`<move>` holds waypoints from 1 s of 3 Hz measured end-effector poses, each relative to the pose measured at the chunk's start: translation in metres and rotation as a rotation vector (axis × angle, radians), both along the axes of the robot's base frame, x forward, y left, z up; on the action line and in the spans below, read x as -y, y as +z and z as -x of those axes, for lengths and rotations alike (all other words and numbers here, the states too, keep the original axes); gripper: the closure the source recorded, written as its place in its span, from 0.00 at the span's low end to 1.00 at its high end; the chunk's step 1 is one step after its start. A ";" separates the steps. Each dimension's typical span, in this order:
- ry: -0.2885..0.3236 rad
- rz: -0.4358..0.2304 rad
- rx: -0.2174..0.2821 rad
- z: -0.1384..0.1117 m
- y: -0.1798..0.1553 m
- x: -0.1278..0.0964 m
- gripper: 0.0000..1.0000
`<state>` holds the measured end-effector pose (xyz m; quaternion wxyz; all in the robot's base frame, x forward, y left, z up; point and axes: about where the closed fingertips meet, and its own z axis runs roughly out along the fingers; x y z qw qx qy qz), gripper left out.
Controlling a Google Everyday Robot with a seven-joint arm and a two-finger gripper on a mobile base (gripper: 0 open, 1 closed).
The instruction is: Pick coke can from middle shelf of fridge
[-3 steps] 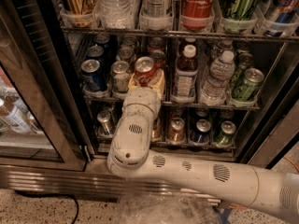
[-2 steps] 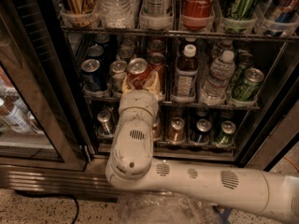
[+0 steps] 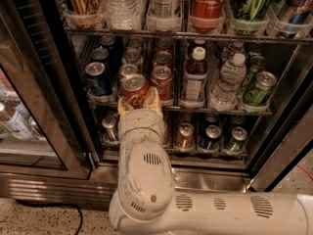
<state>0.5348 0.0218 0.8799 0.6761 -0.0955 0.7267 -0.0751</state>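
Camera view: my hand reaches up into the fridge, its two pale fingers clamped on either side of the coke can. The can is upright at the front edge of the middle shelf, left of centre, with a blue can toward the left edge and a second red can just behind it. My wrist hides its base. A water bottle and a green can stand near the right edge.
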 end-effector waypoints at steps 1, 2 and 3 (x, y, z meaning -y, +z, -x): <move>0.092 0.006 -0.045 0.024 -0.001 -0.008 1.00; 0.169 0.003 -0.074 0.043 0.000 -0.015 1.00; 0.179 0.002 -0.082 0.046 -0.001 -0.017 1.00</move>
